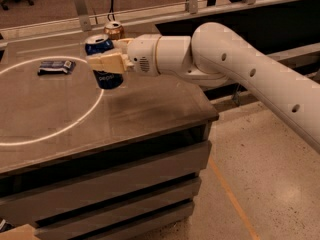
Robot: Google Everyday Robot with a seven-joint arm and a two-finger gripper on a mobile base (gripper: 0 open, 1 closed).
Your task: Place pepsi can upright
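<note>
On the far part of the table, by the white ring, the pepsi can is held upright. It is clamped across its middle from the side by the gripper, a grip judged to keep it vertical for set-down. Whether its base touches the tabletop cannot be told. A gold can is noted just behind, and a dark-blue packet apart to the left. Release is not yet made.

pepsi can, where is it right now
The pepsi can is held upright in the gripper near the table's back, right of the dark packet, in front of the gold can.
</note>
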